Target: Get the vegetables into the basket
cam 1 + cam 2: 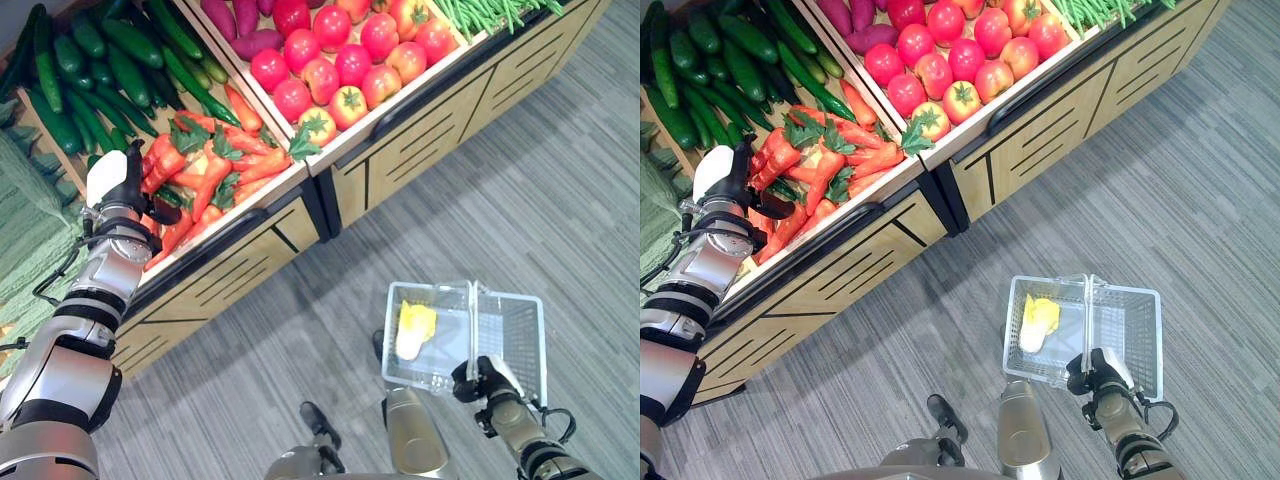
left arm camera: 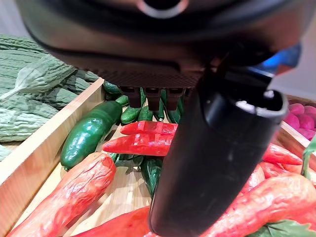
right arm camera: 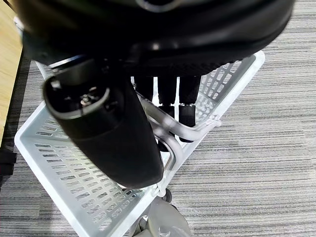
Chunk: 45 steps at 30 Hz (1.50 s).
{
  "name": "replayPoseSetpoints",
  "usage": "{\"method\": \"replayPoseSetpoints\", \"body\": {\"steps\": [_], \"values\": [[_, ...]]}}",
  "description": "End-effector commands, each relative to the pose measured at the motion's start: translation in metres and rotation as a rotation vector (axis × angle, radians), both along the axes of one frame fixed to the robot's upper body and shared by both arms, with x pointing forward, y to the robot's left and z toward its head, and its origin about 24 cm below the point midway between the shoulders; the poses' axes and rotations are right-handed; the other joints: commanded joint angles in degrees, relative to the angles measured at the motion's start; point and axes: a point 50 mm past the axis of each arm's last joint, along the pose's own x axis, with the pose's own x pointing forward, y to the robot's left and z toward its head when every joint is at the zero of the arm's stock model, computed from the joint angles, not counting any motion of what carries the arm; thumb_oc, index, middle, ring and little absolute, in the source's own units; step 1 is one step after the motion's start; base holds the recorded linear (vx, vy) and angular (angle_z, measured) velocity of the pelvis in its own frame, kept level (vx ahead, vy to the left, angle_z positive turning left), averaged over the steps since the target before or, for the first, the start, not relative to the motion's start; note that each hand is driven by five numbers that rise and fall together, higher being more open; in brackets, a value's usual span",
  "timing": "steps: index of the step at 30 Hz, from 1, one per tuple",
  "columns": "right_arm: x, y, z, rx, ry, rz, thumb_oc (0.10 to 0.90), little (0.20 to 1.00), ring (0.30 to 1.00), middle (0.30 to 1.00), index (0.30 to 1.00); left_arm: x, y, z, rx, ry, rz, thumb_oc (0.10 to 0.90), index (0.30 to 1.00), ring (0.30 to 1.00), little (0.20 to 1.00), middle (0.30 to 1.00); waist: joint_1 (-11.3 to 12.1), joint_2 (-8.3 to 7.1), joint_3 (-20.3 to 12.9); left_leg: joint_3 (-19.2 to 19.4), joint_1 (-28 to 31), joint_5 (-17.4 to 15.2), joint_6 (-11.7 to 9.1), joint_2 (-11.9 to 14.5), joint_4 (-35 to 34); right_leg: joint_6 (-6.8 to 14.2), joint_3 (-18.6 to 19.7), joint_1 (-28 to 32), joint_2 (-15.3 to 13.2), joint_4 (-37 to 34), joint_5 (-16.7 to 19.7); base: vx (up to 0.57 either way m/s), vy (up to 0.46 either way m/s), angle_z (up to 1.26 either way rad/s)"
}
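Wooden produce stand (image 1: 420,150) fills the upper half of the head views, over grey carpet floor (image 1: 560,200). Compartments by size of pile: cucumbers (image 1: 110,60) upper left, tomatoes (image 1: 340,60) top centre, carrots (image 1: 215,165) left of centre, purple sweet potatoes (image 1: 235,20) at the top edge, green beans (image 1: 490,12) top right, bitter gourds (image 2: 29,94) at the far left. White plastic basket (image 1: 510,330) sits lower right of the frame, off the stand, above the floor; a yellow-white leafy vegetable (image 1: 413,328) lies in its left half. Right robot hand (image 1: 478,380) at the basket's lower edge, fingers curled round the basket handle (image 3: 170,131), which the right wrist view confirms. Left robot hand (image 1: 125,185) at left-centre, over the left end of the carrot compartment, white cover on the back of the hand; in the left wrist view its fingers (image 2: 153,96) hang straight above red chillies (image 2: 143,140) and green peppers (image 2: 89,133), holding nothing, thumb apart from them.
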Motion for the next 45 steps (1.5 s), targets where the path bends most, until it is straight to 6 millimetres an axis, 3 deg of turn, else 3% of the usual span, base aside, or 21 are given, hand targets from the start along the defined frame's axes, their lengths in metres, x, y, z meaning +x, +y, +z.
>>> {"method": "replayPoseSetpoints", "body": {"steps": [1,23,24,25,45], "values": [[-0.055,-0.010,-0.023,-0.065,0.227,0.016,0.400,0.300,0.300,0.300,0.300,-0.009,0.035,0.059,0.086,-0.185,0.128,0.400,0.300,0.300,0.300,0.300,-0.7,-1.17,-3.5,-2.4,-5.0,5.5,-3.7,3.2,-0.1,5.3,0.3,1.3,-1.7,1.3,-0.4,0.00,0.000,0.00],[-0.054,-0.008,-0.023,-0.065,0.224,0.022,0.400,0.300,0.300,0.300,0.300,-0.006,0.026,0.060,0.125,-0.194,0.099,0.400,0.300,0.300,0.300,0.300,-0.1,-1.62,-3.5,-2.5,-6.2,5.7,-3.6,3.1,-0.1,5.0,0.5,0.1,-1.3,1.4,-0.1,0.00,0.000,0.00],[-0.054,-0.007,-0.024,-0.063,0.226,0.023,0.400,0.300,0.300,0.300,0.300,-0.006,0.026,0.060,0.129,-0.191,0.099,0.629,0.621,0.621,0.621,0.621,0.0,-1.63,-3.5,-2.5,-6.1,5.7,-3.6,3.1,-0.1,5.0,0.5,0.0,-1.3,1.4,-0.1,0.00,0.000,0.00],[-0.053,-0.007,-0.023,-0.066,0.223,0.025,0.400,0.300,0.300,0.300,0.300,-0.006,0.025,0.060,0.131,-0.187,0.099,0.900,1.000,1.000,1.000,1.000,-0.1,-1.64,-3.4,-2.5,-6.2,5.7,-3.6,3.2,-0.1,5.0,0.5,0.0,-1.3,1.4,-0.1,0.00,0.000,0.00],[-0.050,-0.003,-0.024,-0.055,0.214,0.029,0.400,0.300,0.300,0.300,0.300,-0.004,0.023,0.062,0.118,-0.202,0.104,0.900,1.000,1.000,1.000,1.000,0.4,-2.43,-2.7,-2.7,-7.0,5.8,-3.6,3.2,-0.1,4.8,1.0,-1.3,-0.7,1.4,0.2,0.00,-0.002,-0.02]]}}
